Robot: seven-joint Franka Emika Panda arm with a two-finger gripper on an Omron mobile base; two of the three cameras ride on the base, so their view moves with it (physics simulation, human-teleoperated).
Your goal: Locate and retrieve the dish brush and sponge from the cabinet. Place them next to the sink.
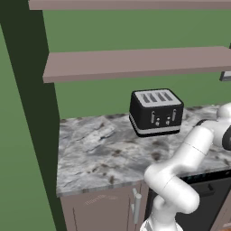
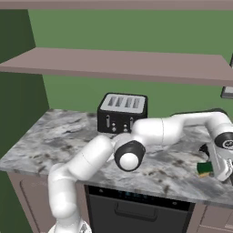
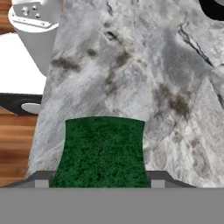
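Arm stretched rightward over the marble counter [image 2: 54, 136], pincer [image 2: 214, 170] pointing down, closed on the sponge [image 3: 101, 153]

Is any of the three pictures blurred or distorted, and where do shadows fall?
Left base view: sharp, with no clear shadow under the toaster. Right base view: sharp; even, flat light on the counter. Hand view: the sponge, very near the lens between the jaws, looks bowed at its top edge, yet its green texture stays crisp.

The arm reaches far right, its gripper [image 2: 210, 170] clamped shut, pointing down.
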